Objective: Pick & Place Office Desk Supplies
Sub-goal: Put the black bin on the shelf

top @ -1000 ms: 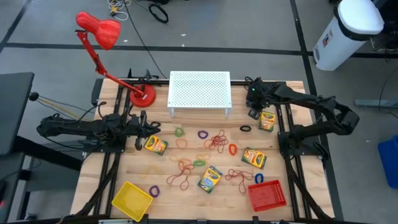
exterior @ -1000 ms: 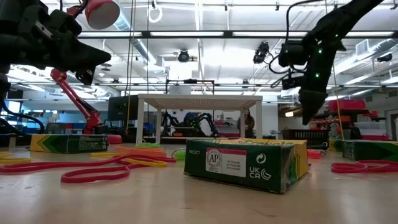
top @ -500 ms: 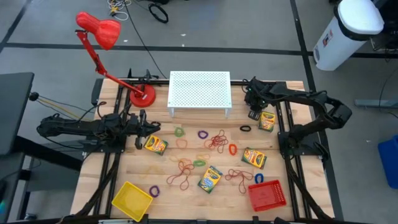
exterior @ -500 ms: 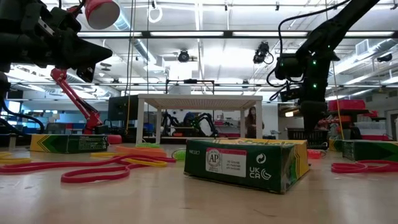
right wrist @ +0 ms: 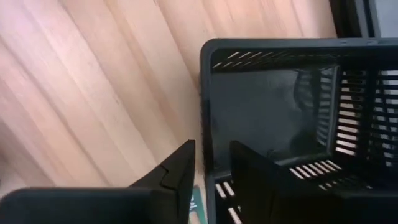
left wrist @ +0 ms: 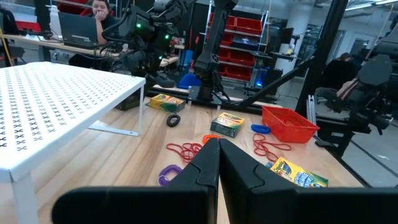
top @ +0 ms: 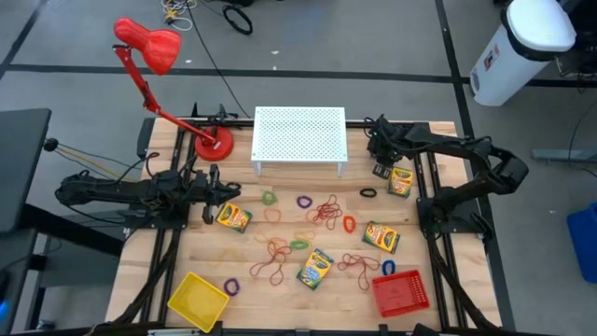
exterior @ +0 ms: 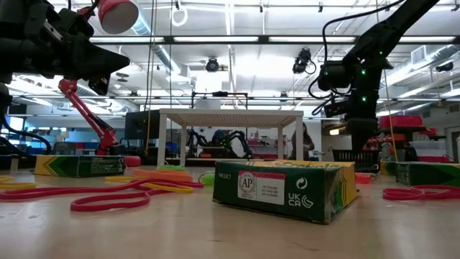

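Several yellow-and-green crayon boxes lie flat on the wooden table: one at the left (top: 233, 217), one at the far right (top: 401, 180), one at the right (top: 381, 237) and one near the middle (top: 315, 268). Loose rubber bands (top: 326, 211) are strewn between them. My right gripper (right wrist: 211, 155) is open, low over a small black basket (right wrist: 273, 93). One finger stands outside the basket's wall (right wrist: 208, 112) and one inside it; I see no touch. My left gripper (left wrist: 218, 152) is shut and empty, above the table beside the left box.
A white perforated rack (top: 299, 138) stands at the far middle, with a red desk lamp's base (top: 213, 145) to its left. A yellow tray (top: 197, 300) sits at the near left and a red basket (top: 401, 292) at the near right. People sit beyond the table.
My right gripper has gone down and a little toward the table's near edge, onto the black basket's wall. It is still moving slowly, and closing.
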Available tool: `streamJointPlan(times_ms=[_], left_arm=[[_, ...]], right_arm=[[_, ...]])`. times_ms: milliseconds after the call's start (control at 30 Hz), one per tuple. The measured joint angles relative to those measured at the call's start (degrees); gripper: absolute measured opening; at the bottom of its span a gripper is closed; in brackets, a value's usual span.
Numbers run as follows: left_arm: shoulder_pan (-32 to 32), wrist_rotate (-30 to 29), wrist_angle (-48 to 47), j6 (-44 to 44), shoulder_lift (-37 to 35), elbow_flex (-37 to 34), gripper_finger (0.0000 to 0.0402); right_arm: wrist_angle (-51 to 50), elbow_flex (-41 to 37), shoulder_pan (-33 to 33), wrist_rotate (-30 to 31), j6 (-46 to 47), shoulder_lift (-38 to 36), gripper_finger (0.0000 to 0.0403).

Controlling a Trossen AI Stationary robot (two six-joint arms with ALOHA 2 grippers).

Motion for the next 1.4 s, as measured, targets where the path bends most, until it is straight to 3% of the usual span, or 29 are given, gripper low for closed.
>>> streamJointPlan(times_ms=[267, 500, 700, 1000, 1200, 1400], left_arm=[[0.0, 0.0, 0.0, -0.12, 0.0, 0.0, 0.0012], [-0.01, 0.02, 0.04, -0.46, 0.0, 0.02, 0.0012], [-0.02, 0.02, 0.07, -0.29, 0.0, 0.02, 0.0012], [-0.01, -0.02, 0.11, -0.28, 0.0, 0.0, 0.0012], [0.0, -0.15, 0.11, -0.25, 0.02, 0.0, 0.0012], [-0.02, -0.2, 0.13, -0.25, 0.02, 0.0, 0.0012]], right_arm=[[1.14, 0.0, 0.01, 0.54, -0.2, 2.58, 0.0024], [0.55, 0.0, 0.07, 0.71, 0.23, 1.14, 0.0016], [-4.17, 1.82, 4.45, 2.67, 1.84, -3.58, 0.001], [-22.66, 19.79, 16.99, 8.33, 9.29, -7.19, 0.001], [-20.71, 31.74, 23.1, 7.23, 6.4, -5.5, 0.001], [-20.21, 39.8, 22.74, 6.54, 0.34, 2.3, 0.001]])
